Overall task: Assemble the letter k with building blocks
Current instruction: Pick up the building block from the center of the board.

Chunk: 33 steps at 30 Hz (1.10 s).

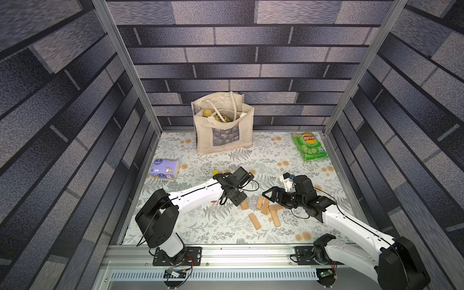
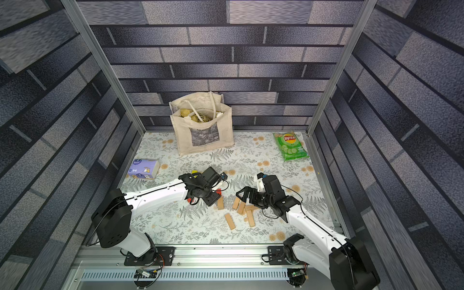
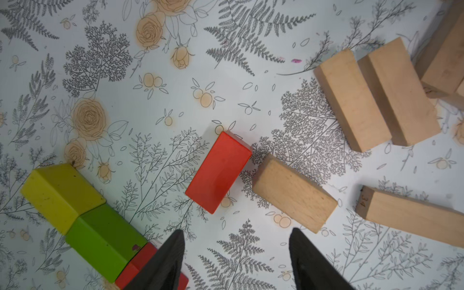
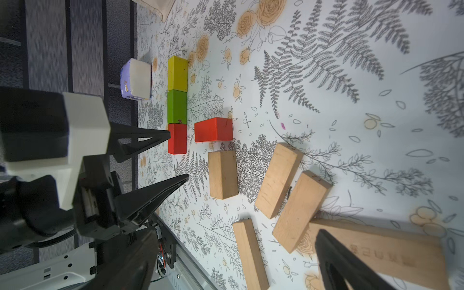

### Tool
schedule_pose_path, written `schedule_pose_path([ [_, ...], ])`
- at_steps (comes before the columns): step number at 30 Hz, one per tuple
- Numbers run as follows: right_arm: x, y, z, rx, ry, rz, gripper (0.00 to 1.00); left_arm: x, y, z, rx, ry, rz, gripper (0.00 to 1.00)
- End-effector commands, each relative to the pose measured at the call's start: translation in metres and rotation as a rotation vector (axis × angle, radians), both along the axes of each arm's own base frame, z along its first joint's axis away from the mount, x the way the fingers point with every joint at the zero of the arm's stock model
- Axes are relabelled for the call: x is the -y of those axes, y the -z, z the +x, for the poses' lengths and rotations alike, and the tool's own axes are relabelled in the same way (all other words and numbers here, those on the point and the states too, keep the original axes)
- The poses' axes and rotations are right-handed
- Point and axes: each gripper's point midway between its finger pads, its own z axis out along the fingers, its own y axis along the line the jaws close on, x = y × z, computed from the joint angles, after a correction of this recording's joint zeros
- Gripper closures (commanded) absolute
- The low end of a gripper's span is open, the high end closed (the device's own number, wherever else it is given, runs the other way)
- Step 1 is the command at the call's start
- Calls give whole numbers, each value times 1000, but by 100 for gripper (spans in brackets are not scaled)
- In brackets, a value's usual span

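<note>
Well, over the floral table [image 1: 200, 226] both grippers hung spread and empty, the left gripper [image 3: 236, 231] by the letter k [image 4: 177, 106], the right gripper [image 4: 236, 229] above the loose tan blocks [image 4: 278, 179]. The letter k ran yellow, green, red in one straight line, with a second red block [image 4: 213, 129] lying just beside its red end, not touching.

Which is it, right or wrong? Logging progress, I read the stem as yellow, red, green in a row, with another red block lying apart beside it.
Wrong in the order only. The right wrist view shows it running yellow block, green block, red end block in a row, with green in the middle. The second red block does lie apart beside it.
</note>
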Motion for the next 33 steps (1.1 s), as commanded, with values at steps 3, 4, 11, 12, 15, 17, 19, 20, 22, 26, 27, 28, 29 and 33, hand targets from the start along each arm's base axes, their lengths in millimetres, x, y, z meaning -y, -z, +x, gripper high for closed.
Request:
schedule_pose_path([
  [3, -2, -1, -3, -21, -30, 32, 0, -7, -10, 17, 35, 58, 21, 32],
  [4, -1, -1, -1, -9, -26, 30, 0, -9, -11, 20, 48, 59, 26, 32],
  [11, -5, 3, 3, -32, -33, 47, 0, -10, -9, 22, 30, 97, 27, 32],
  [12, -4, 5, 5, -23, -29, 38, 0, -10, -8, 22, 32, 101, 30, 32],
  [15, -4, 9, 6, -42, -28, 40, 0, -8, -4, 24, 25, 94, 18, 32],
  [17, -7, 5, 5, -54, -35, 62, 0, -8, 2, 23, 13, 90, 36, 33],
  [19, -6, 4, 5, -41, -37, 54, 0, -11, 6, 27, 27, 91, 62, 33],
  [20, -4, 4, 6, -30, -33, 42, 0, -13, 9, 29, 29, 88, 75, 33],
  [22, -3, 5, 8, -32, -30, 45, 0, -14, 14, 32, 25, 83, 89, 34],
  [26, -7, 3, 9, -50, -42, 67, 0, -8, 20, 33, 12, 91, 89, 34],
  [27, -6, 4, 10, -46, -40, 60, 0, -7, 21, 35, 16, 92, 89, 34],
  [28, -5, 5, 11, -39, -36, 53, 0, -7, 24, 37, 16, 89, 91, 34],
  [29, -4, 6, 11, -41, -36, 50, 0, -7, 25, 39, 15, 87, 93, 34],
  [33, -5, 10, 10, -64, -43, 57, 0, 0, 28, 40, 1, 89, 90, 34],
])
